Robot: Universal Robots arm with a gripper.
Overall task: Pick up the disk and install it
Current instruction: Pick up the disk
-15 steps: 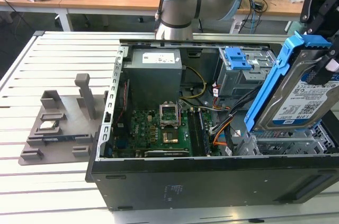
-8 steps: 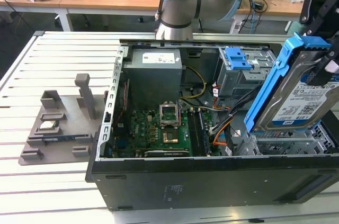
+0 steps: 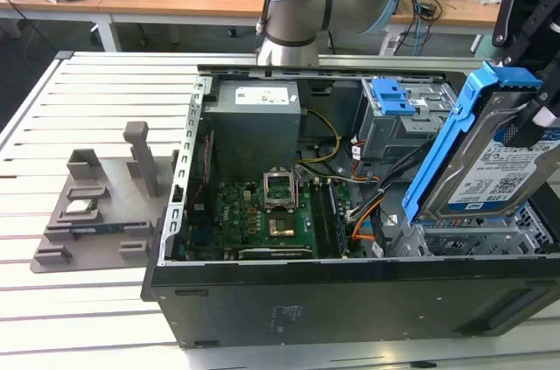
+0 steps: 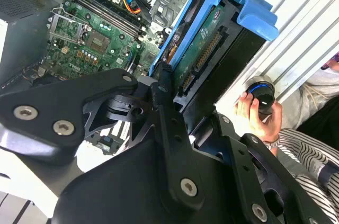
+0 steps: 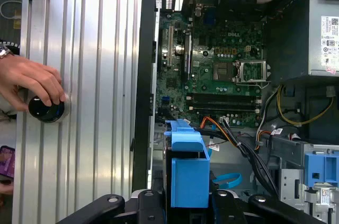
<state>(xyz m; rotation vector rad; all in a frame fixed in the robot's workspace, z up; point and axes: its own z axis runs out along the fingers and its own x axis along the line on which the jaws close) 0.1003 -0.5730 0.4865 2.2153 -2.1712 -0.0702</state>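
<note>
A: What is the hand [image 4: 172, 89] doing?
B: Pinching the disk [image 3: 490, 169] by its flat faces, tilted above the open computer case [image 3: 350, 287].
A: How will it handle?
B: Probably rigid, fairly heavy, shock-sensitive; the frame edges look the safest hold.

Your claw [image 3: 535, 116] grips the disk [image 3: 490, 156] at the exterior view's right, holding it tilted in the air above the open computer case [image 3: 350, 287]. Just beside it you have the grey drive cage [image 3: 385, 138] with its blue latch [image 3: 391, 94]. Well apart, toward the exterior view's left on the slatted surface [image 3: 87, 90], sits a grey tray [image 3: 96, 234] carrying a small chip [image 3: 80, 206].
</note>
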